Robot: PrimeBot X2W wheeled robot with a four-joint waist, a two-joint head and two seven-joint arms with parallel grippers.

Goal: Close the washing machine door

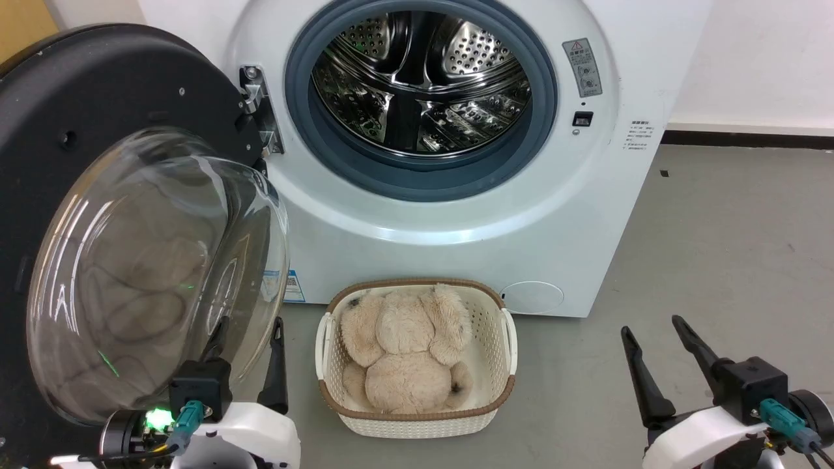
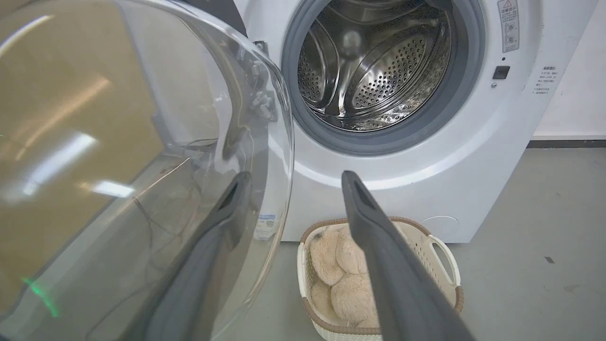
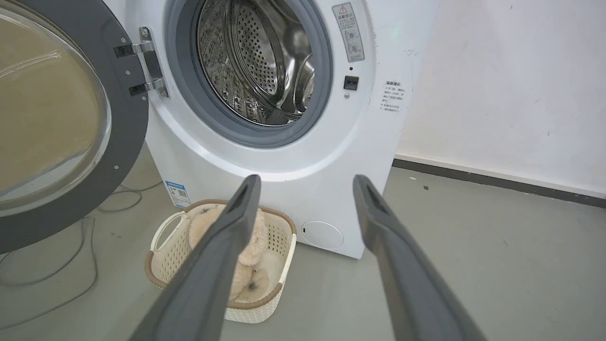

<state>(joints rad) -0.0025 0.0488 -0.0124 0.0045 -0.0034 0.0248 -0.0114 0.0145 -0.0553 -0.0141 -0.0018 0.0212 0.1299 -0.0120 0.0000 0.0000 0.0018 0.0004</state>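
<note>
One white front-loading washing machine [image 1: 573,215] is seen on the grey floor [image 1: 717,260], at the floor's far edge against a white wall. Its single round porthole is uncovered: a grey rubber gasket [image 1: 545,98] is set around a shiny, perforated steel drum [image 1: 423,78].

The one washing machine door [image 1: 98,98] is swung wide to the left on a metal hinge [image 1: 257,107]. It is black-rimmed, with a bulging bowl of clear glass [image 1: 156,273] at its centre.

One white woven basket [image 1: 417,423], oval and brown-rimmed, is placed on the floor just before the machine's front, below the porthole. One beige plush toy [image 1: 407,352] is laid inside it. Thin cables [image 3: 71,274] are trailed over the floor under the door.

Two grippers are counted, each with two long dark fingers. The left gripper [image 1: 247,326] is held at the bowl's lower edge, jaws parted, one finger seen through the glass; contact cannot be told. The right gripper [image 1: 651,324] is held over bare floor, jaws parted and empty, well apart from the door.
</note>
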